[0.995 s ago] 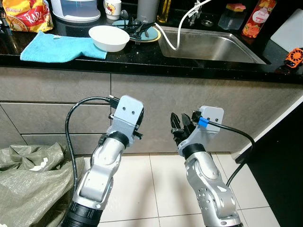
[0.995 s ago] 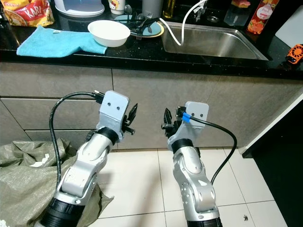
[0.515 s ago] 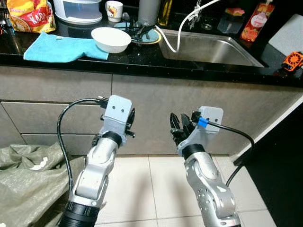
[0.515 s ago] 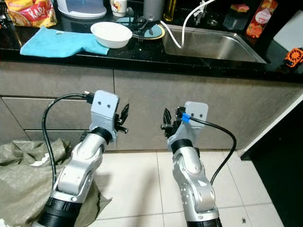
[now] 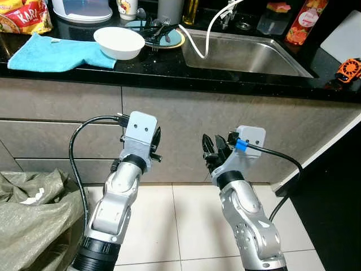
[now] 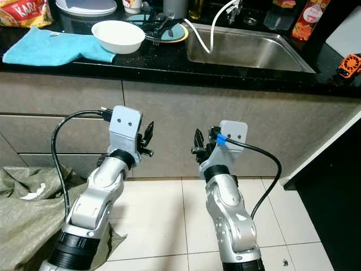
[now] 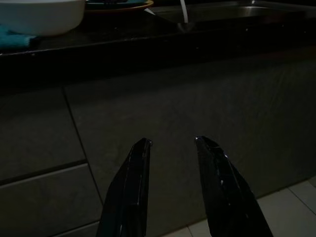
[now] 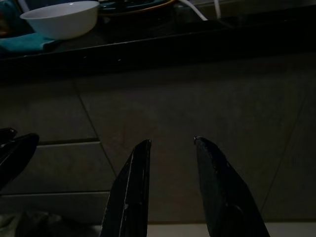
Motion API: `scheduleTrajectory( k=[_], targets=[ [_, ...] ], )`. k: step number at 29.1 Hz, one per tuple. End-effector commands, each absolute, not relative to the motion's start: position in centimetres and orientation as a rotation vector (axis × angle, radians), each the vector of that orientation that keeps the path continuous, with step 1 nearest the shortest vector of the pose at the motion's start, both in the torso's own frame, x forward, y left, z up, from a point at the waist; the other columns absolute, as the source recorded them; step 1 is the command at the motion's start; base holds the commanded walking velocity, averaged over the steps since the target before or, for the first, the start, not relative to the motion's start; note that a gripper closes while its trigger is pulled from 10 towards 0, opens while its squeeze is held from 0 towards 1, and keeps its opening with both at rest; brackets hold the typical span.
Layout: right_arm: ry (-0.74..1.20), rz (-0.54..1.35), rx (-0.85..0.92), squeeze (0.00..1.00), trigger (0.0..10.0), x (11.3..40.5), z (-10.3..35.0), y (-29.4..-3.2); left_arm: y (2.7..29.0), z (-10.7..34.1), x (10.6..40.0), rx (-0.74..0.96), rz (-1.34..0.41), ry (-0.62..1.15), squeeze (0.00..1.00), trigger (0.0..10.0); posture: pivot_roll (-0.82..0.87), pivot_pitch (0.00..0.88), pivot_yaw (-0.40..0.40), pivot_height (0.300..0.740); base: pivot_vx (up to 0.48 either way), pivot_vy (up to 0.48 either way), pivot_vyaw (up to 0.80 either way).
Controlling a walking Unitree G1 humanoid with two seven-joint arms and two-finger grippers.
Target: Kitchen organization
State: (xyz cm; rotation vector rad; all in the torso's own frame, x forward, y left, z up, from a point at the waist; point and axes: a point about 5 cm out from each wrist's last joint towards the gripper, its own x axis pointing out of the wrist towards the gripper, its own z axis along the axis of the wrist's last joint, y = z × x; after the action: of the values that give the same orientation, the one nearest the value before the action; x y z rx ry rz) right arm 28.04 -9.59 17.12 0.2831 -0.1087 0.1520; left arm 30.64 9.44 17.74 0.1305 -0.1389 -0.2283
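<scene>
The black countertop (image 5: 169, 68) runs across the top of the head views above grey cabinet fronts (image 5: 186, 130), with the steel sink (image 5: 248, 53) set into it toward the robot's right and a white hose (image 5: 206, 34) trailing over the sink's rim. On the counter to the left of the sink lie a blue cloth (image 5: 53, 53), a white bowl (image 5: 119, 42) just beside the cloth's right end, and behind the bowl a plate carrying dark cutlery (image 5: 161, 35); a red bottle (image 5: 299, 25) stands behind the sink, and a grey sack (image 5: 28, 214) is slumped on the tiled floor at lower left. Both arms are raised in front of the cabinets, below counter level and well apart from every item. The left gripper (image 7: 170, 143) has its fingers spread with nothing between them; the right gripper (image 8: 170, 142) is likewise spread and empty. Judgement: the step in hand is an approach, with no object yet selected. To do it well, the robot should square up close to the counter, lift the chosen arm clear above the counter edge before reaching forward, and take the bowl by its rim with the left gripper, avoiding a snag on the cloth.
</scene>
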Motion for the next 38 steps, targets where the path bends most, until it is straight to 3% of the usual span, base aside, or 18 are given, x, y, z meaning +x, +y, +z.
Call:
scheduleTrajectory(
  k=[1,30,38],
  targets=[
    [-0.095,0.154,0.315,0.0,10.0,27.9,17.1,-9.2,8.8,17.4,30.5,0.115,-0.245,-0.13,0.0,10.0,0.18,0.087,-0.154,0.74,0.0,0.0,0.0],
    [-0.098,0.155,0.342,0.0,10.0,28.8,17.2,-8.2,9.3,17.5,30.3,0.16,-0.223,-0.142,0.0,10.0,0.21,0.097,-0.156,0.74,0.0,0.0,0.0],
    [-0.086,0.175,0.384,0.0,10.0,29.4,17.0,-7.5,8.7,17.3,30.0,0.084,-0.233,-0.124,0.0,10.0,0.21,0.098,-0.161,0.74,0.0,0.0,0.0]
  ],
)
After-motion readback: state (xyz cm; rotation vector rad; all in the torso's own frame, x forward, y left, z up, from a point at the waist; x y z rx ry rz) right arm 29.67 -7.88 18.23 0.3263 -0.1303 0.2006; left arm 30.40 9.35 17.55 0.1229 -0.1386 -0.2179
